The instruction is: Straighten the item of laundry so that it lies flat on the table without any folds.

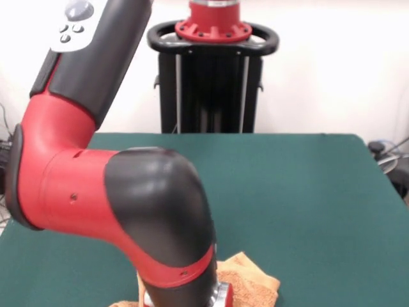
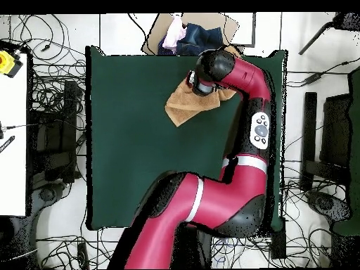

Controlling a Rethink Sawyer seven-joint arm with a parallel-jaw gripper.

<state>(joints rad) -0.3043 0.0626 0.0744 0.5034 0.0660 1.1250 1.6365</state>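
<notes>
- Towel is lying rumpled near the counter's far edge, under our arm.
- We are finding the jaws hidden; we cannot tell their state.

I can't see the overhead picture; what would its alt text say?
A red and black robot arm reaches across a dark green table to a crumpled orange-tan towel near the far edge. Its end covers part of the towel, hiding the jaws. Cables litter the surrounding floor.
</notes>
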